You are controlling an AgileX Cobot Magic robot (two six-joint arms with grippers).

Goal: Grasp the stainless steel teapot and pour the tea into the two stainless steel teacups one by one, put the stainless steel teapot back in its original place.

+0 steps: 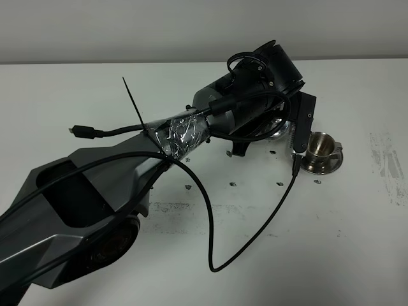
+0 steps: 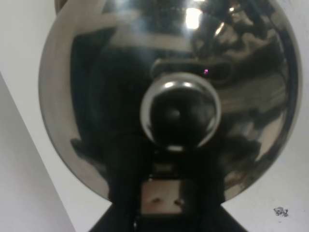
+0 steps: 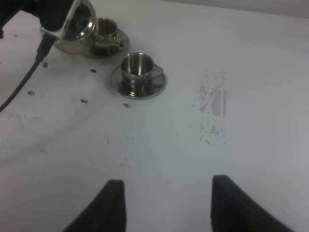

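My left gripper [image 1: 284, 124] reaches across the middle and covers most of the stainless steel teapot [image 1: 278, 132]. In the left wrist view the teapot's domed lid and knob [image 2: 179, 111] fill the frame, and the gripper [image 2: 161, 205] is shut on the handle. The right wrist view shows the teapot [image 3: 77, 24] tilted beside the far teacup [image 3: 107, 28]. The near teacup [image 1: 319, 146] [image 3: 137, 67] stands on its saucer [image 1: 330, 166], apart from the pot. The far cup is hidden in the high view. No tea shows. My right gripper [image 3: 166, 203] is open and empty over bare table.
A loose black cable [image 1: 255, 236] hangs from the left arm and loops over the table in front of the cups. A grey scuffed patch [image 1: 386, 166] [image 3: 212, 106] marks the white table [image 1: 357, 242] to the right of the near cup.
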